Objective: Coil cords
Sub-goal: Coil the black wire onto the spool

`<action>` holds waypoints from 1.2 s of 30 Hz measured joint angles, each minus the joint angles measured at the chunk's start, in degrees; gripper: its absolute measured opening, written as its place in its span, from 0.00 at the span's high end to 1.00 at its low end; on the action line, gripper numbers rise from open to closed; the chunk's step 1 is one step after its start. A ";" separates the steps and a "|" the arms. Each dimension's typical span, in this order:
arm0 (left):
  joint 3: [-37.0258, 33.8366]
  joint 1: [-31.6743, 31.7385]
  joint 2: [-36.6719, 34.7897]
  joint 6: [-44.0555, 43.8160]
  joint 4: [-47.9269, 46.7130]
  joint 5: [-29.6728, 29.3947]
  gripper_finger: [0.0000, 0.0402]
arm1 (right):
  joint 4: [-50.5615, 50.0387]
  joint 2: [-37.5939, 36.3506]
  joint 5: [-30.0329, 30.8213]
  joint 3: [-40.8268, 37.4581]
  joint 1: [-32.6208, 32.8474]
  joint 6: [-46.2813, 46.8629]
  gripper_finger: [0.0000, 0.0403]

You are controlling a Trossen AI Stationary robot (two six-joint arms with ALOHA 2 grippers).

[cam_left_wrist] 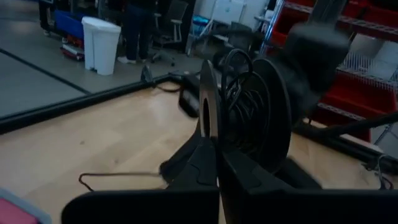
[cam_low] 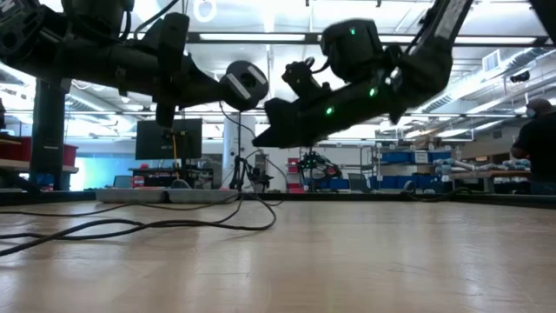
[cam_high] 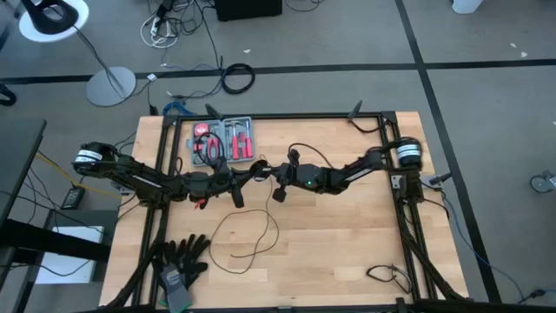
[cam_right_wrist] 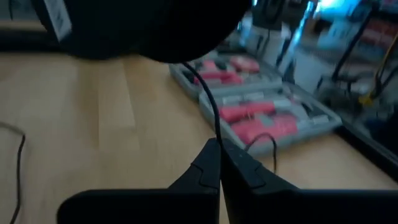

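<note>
The thin black wire lies in slack loops on the wooden table (cam_high: 347, 243), seen in the high view (cam_high: 246, 231) and the low view (cam_low: 130, 224). Its round puck-like disc (cam_low: 246, 84) is held above the table's middle, with turns of wire (cam_left_wrist: 249, 118) wound beside it. My left gripper (cam_high: 254, 171) is shut on the disc (cam_left_wrist: 208, 106). My right gripper (cam_high: 280, 176) is close to its right, shut on the wire (cam_right_wrist: 213, 124) just below the disc. My left gripper pinches the disc's rim (cam_left_wrist: 208, 127) between its two fingers, coming level from the table's left. The disc stands on edge, lifted clear of the table, with wire running off it. My right gripper pinches a single strand of the wire (cam_right_wrist: 217, 142) at its fingertips (cam_right_wrist: 208, 163), coming from the table's right. The strand runs in a slack curve from the fingers up to the disc and is clear of the table there.
An open grey case of red-handled tools (cam_high: 224, 140) lies at the far edge behind the grippers. Black gloves (cam_high: 180, 261) lie at the near left corner. A short black cable (cam_high: 387, 276) lies at the near right. Bare wood lies right of the loops.
</note>
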 joint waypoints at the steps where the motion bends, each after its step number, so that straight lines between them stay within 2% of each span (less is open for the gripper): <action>1: 0.00 0.00 0.00 -0.72 -0.93 -0.06 1.00 | -4.01 -1.79 0.16 0.00 0.00 0.85 0.99; 5: -0.02 -0.02 -0.02 -1.01 -4.65 -1.82 1.00 | -19.52 -10.07 0.98 0.00 -0.07 6.61 1.00; 8: 0.00 0.01 -0.02 -1.02 -5.48 -3.32 1.00 | -27.16 -15.13 0.99 0.00 -0.11 9.20 1.00; 13: 0.00 0.13 -0.02 -0.95 -6.79 -3.95 1.00 | -26.47 -19.84 0.95 0.00 -0.11 8.16 1.00; 23: 0.00 0.13 0.02 -1.06 -6.81 -4.37 1.00 | -14.63 -17.37 -4.91 0.52 -1.55 9.00 1.00; 26: 1.35 0.13 0.02 -2.36 -10.39 -8.24 1.00 | -15.76 -17.37 -6.07 2.83 -1.34 9.36 1.00; 33: 9.80 0.13 0.06 -0.30 -26.71 -17.25 1.00 | -22.82 -14.75 -7.01 8.72 -0.44 10.97 1.00; 36: 11.92 0.13 0.11 1.03 -28.24 -21.09 1.00 | -23.00 -11.76 -7.91 10.16 0.16 11.49 1.00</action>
